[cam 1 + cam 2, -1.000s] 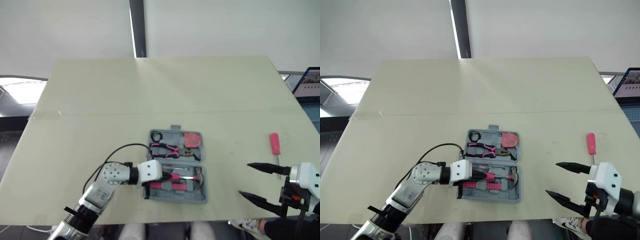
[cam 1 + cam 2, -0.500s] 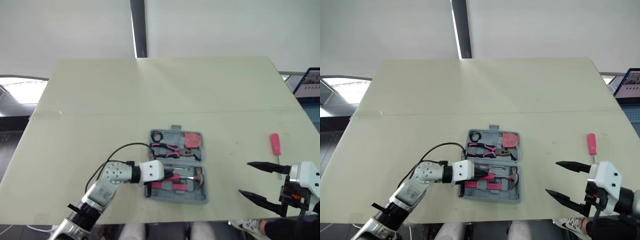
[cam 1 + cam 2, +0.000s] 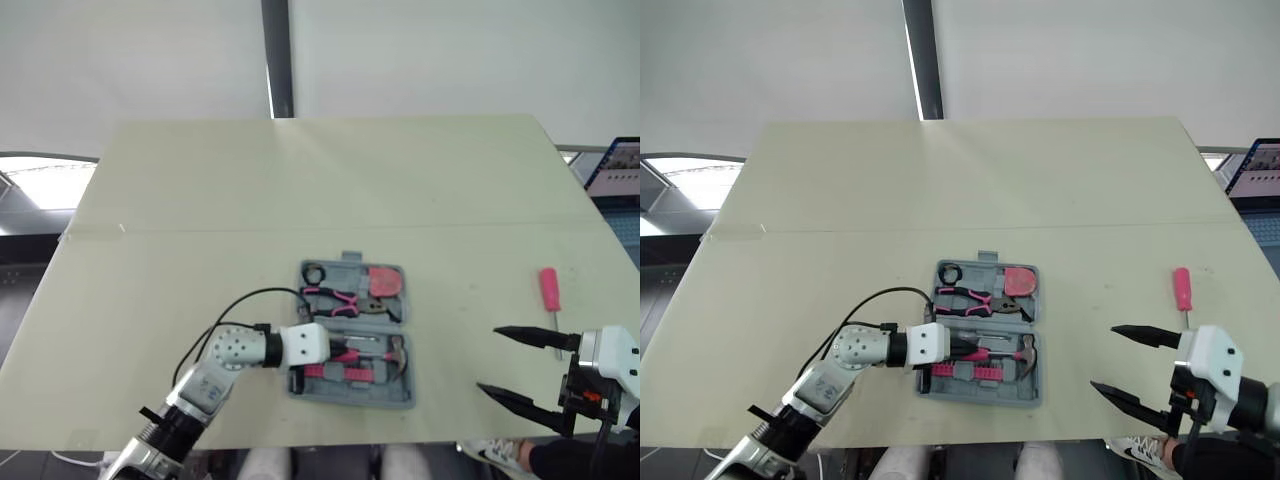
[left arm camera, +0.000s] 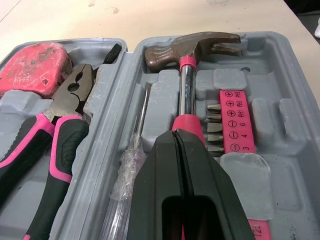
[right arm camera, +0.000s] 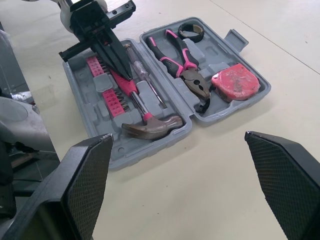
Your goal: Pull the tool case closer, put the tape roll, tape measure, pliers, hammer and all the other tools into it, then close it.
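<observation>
The grey tool case (image 3: 399,311) lies open near the table's front edge. Its far half holds a black tape roll (image 3: 314,273), pink-handled pliers (image 3: 335,297) and a red tape measure (image 3: 384,281). In the near half lie the hammer (image 4: 192,45), a pink bit strip (image 4: 235,122) and a thin clear-handled screwdriver (image 4: 137,130). My left gripper (image 4: 176,137) is shut, with its tips resting on the hammer's pink handle. A pink screwdriver (image 3: 549,288) lies on the table right of the case. Just in front of that screwdriver my right gripper (image 3: 490,358) stands open and holds nothing.
A laptop (image 3: 615,165) sits past the table's right edge. A dark post (image 3: 276,60) rises behind the table (image 3: 300,180). The far half and the left side of the table are bare.
My left elbow has shifted slightly while the shut gripper stays on the hammer handle. The right arm and the tools have not moved.
</observation>
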`<state>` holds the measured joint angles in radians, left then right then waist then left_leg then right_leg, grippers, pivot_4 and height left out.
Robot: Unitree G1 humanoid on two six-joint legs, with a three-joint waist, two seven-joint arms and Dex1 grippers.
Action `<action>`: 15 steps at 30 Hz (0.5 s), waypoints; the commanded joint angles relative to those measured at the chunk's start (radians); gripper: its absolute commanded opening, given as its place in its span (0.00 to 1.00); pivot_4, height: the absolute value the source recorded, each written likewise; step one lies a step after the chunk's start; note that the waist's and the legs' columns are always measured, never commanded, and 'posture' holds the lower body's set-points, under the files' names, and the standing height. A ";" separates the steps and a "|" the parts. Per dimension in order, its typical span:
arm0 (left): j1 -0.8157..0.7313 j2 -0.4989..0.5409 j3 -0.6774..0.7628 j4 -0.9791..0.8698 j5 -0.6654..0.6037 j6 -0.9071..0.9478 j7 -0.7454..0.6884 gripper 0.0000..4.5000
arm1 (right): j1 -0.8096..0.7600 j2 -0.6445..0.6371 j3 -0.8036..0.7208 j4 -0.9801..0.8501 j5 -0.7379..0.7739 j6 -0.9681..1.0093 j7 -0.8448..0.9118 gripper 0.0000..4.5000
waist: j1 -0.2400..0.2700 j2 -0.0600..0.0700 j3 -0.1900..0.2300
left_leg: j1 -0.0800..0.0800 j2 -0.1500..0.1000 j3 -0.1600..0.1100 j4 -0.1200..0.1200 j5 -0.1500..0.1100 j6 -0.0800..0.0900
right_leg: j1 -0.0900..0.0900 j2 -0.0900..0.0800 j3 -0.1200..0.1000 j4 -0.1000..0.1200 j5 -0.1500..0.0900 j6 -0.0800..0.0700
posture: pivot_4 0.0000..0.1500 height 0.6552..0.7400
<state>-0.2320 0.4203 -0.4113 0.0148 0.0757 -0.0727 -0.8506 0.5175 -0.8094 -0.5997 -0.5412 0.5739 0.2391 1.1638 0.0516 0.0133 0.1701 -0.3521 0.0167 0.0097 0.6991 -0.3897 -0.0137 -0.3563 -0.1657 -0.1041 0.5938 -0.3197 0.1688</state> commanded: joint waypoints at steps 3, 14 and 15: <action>0.044 0.015 -0.039 0.044 0.041 0.010 -0.002 0.01 | 0.005 -0.002 -0.048 -0.023 0.020 -0.006 0.000 1.00 | 0.001 0.000 -0.007 | 0.000 0.000 0.000 0.000 0.000 0.000 | 0.000 0.000 0.000 0.000 0.000 0.000 | 1.00 0.97; 0.038 -0.014 -0.028 0.090 0.014 0.048 0.003 0.01 | 0.004 -0.007 -0.055 -0.028 0.032 0.002 0.008 1.00 | 0.004 0.001 -0.011 | 0.001 0.000 0.000 0.000 0.000 0.000 | 0.002 0.000 0.000 -0.001 0.000 0.000 | 1.00 0.97; 0.033 -0.016 -0.029 0.096 0.015 0.047 0.003 0.01 | 0.003 -0.007 -0.054 -0.028 0.032 0.002 0.008 1.00 | 0.004 0.001 -0.012 | 0.001 0.000 0.000 0.000 0.000 0.000 | 0.002 0.000 0.000 -0.001 0.000 0.000 | 1.00 0.97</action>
<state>-0.2176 0.4001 -0.4123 0.0485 0.0603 -0.0657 -0.8435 0.5188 -0.8094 -0.6260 -0.5443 0.5836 0.2417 1.1642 0.0561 0.0145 0.1580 -0.3508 0.0166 0.0094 0.6990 -0.3898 -0.0135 -0.3541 -0.1657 -0.1042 0.5928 -0.3197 0.1688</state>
